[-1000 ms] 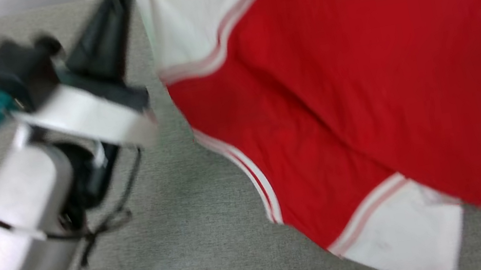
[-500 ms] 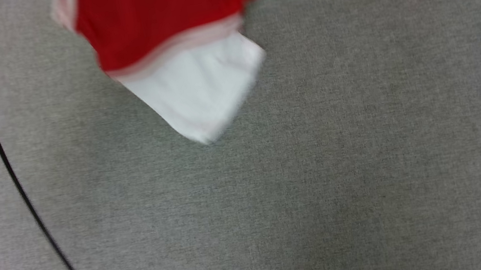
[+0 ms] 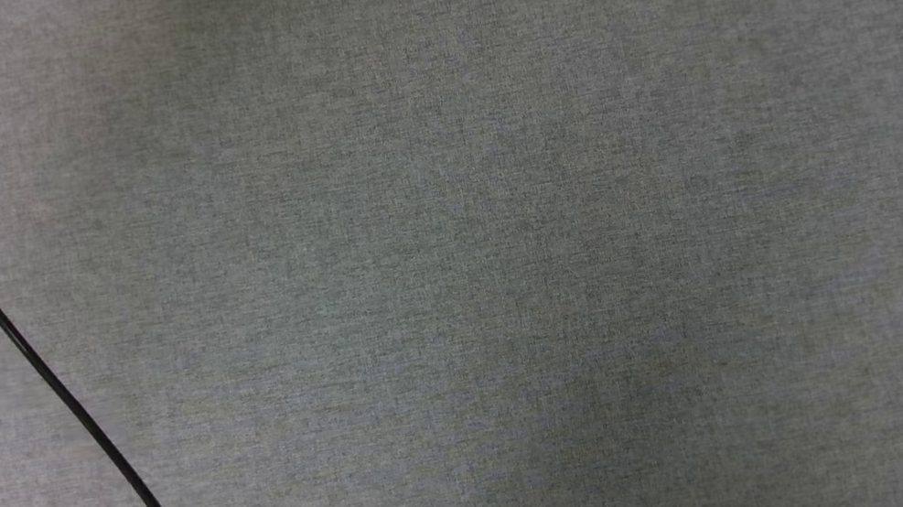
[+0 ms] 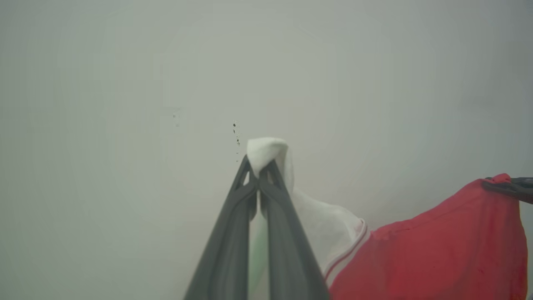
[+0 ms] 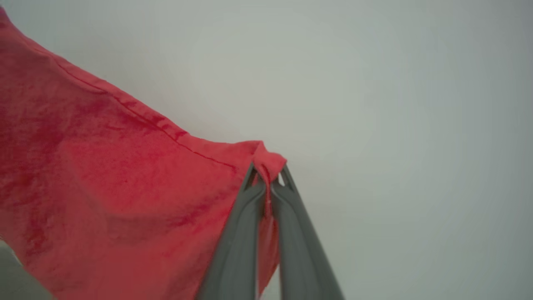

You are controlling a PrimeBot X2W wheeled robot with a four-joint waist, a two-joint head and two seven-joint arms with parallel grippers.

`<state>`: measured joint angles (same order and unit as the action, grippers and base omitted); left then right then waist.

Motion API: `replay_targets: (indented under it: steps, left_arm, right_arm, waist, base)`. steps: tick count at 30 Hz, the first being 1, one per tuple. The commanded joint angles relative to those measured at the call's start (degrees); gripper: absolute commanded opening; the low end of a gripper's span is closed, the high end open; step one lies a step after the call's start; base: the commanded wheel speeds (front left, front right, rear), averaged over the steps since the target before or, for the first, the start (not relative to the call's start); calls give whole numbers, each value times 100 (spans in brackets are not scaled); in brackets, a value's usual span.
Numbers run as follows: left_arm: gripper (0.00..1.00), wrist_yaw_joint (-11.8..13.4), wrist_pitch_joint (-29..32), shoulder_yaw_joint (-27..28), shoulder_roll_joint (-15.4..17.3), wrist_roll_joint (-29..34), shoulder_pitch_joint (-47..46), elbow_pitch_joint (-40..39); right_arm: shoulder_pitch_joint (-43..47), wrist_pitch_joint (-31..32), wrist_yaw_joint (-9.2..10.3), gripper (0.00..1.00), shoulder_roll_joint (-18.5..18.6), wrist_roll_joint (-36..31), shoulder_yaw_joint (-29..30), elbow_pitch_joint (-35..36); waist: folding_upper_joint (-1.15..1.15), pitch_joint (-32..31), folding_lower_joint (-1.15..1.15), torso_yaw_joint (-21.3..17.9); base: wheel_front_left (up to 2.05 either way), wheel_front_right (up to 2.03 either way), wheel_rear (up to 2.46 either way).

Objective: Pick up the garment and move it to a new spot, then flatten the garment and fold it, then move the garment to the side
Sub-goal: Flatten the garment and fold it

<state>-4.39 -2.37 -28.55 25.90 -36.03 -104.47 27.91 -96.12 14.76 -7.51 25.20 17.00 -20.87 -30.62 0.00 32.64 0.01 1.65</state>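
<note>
The garment (image 4: 433,254) is a red shirt with white sleeves and striped trim, hanging in the air between both arms against a pale wall. My left gripper (image 4: 259,166) is shut on the tip of a white sleeve (image 4: 266,151). In the left wrist view, the right gripper's dark fingers (image 4: 510,186) pinch the red cloth at the far right. My right gripper (image 5: 267,175) is shut on a bunched red hem corner of the garment (image 5: 104,187), which spreads out to the left in that view.
The head view looks down on a grey fabric surface (image 3: 509,262). A thin black cable (image 3: 34,364) curves across its left side.
The head camera has swung, so the garment and left arm have slid up and out of its picture. Only grey surface and cable remain there.
</note>
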Motion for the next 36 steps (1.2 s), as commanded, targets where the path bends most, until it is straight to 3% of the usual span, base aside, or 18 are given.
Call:
replay_targets:
  steps: [1,13,23,30,36]
  left_arm:
    - [0,-62,-87,-21,-18,-55,208,182]
    - [0,-229,-790,-378,-210,-418,2017,749]
    - [0,-215,-1073,-665,-98,-735,4250,260]
    - [0,176,-1017,-932,181,-966,6325,-782]
    - [0,486,-747,-1027,747,-1398,7987,-1708]
  right_arm:
    - [105,-113,4,0,-25,4,-123,-194]
    - [1339,-913,4,0,-168,593,-1041,-1075]
    - [2949,-1355,3,0,144,1323,-1879,-829]
    - [4488,-1329,4,0,767,1863,-2196,-267]
    - [5780,-1286,4,0,1129,2213,-2062,206]
  waist:
    - [0,50,-1,1]
    - [0,-1,-1,17]
    - [0,-661,-1,39]
    - [0,-1446,-1,126]
    - [0,-2091,-1,123]
  base:
    - [0,0,0]
    - [0,0,0]
    - [0,0,0]
    - [0,0,0]
    - [0,0,0]
